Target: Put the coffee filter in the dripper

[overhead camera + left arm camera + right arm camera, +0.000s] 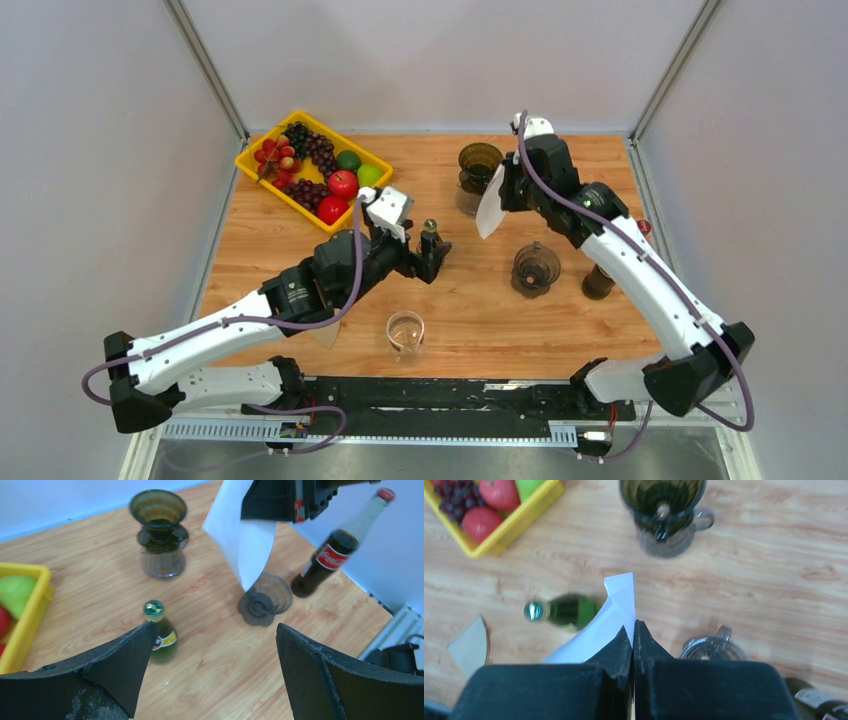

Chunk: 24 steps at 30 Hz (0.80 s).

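Because a paper cone is limp and would buckle if pushed, the right end effector (634, 630) pinches the white coffee filter (618, 602) by one edge, jaws closed flat on the sheet. The rest hangs free above the bench (470, 320), so it can go down narrow end first. The filter is in the air, touching only those fingers. It hangs between the green dripper (479, 160), which sits on a glass server toward the far edge, and the smoky dripper (536, 268), which stands alone nearer the arms. In the left wrist view its lower tip lines up with the smoky one's rim, but the green one is probably the target, though I cannot tell for sure. The left end effector (215, 626) is spread open and holds nothing. It hovers beside a green bottle (162, 636), likely to stay out of the way. The filter looks like a clean white folded sheet, broad where it is gripped and tapering to a narrow end, with one corner creased over. It is not yet opened into a cone.
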Each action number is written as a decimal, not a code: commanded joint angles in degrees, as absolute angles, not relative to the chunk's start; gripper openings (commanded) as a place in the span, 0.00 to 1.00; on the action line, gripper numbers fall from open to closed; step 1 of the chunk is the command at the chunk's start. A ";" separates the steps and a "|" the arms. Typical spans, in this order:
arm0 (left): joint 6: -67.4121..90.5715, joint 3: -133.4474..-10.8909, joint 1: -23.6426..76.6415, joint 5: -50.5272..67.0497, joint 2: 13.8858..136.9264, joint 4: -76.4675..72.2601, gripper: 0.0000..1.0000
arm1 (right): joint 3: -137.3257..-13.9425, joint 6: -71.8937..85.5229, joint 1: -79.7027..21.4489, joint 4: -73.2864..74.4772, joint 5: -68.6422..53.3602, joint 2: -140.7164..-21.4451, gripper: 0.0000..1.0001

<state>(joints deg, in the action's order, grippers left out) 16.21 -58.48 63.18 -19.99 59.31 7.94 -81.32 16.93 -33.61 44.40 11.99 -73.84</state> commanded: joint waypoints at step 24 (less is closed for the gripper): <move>24.46 -50.12 50.58 -36.04 49.35 14.67 1.00 | -115.98 7.29 -20.21 48.83 2.13 -110.95 0.00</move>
<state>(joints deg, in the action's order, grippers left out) 23.20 -50.41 51.55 -37.32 49.19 14.52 -112.18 8.84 -20.84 47.51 3.53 -108.92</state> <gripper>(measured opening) 0.998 0.004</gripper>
